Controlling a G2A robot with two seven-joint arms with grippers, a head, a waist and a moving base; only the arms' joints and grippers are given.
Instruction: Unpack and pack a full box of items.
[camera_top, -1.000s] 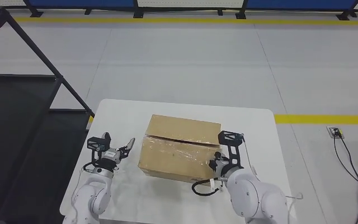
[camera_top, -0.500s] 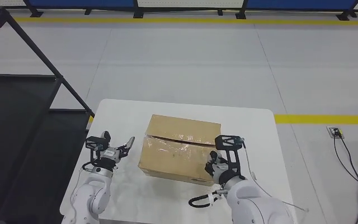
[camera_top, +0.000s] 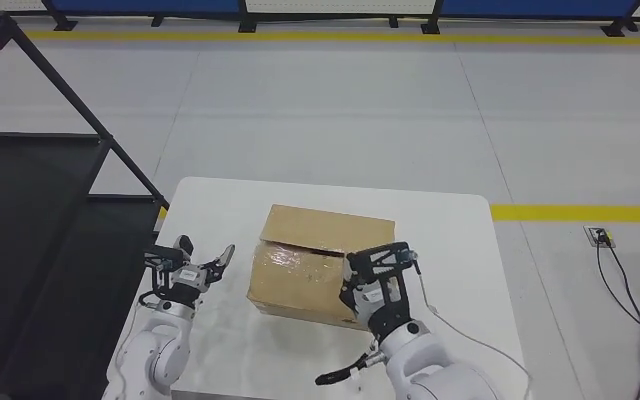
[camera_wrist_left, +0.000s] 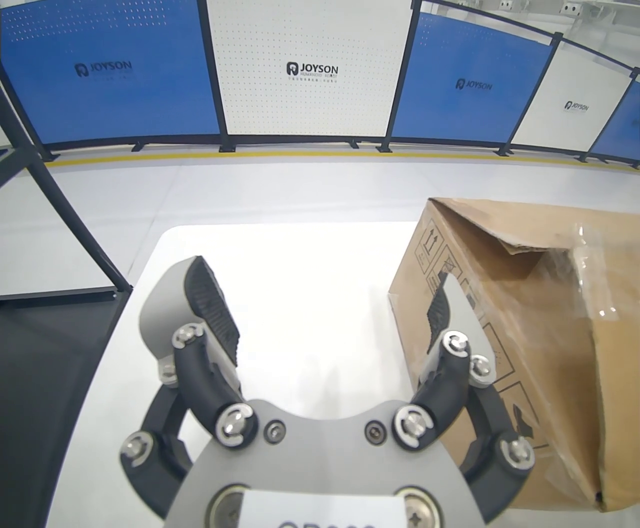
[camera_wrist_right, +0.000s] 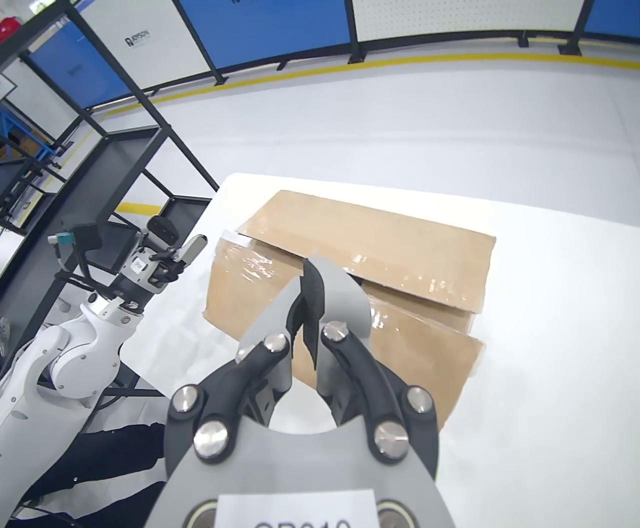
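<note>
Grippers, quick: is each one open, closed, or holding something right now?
Left gripper: open, empty, beside the box.
Right gripper: closed, holding nothing, over the box's taped top.

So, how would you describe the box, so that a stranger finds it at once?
Look at the white table; the box sits near its middle, beside the open left end effector. Unlike that grey end effector, it is brown cardboard with shiny clear tape on its top seam.
</note>
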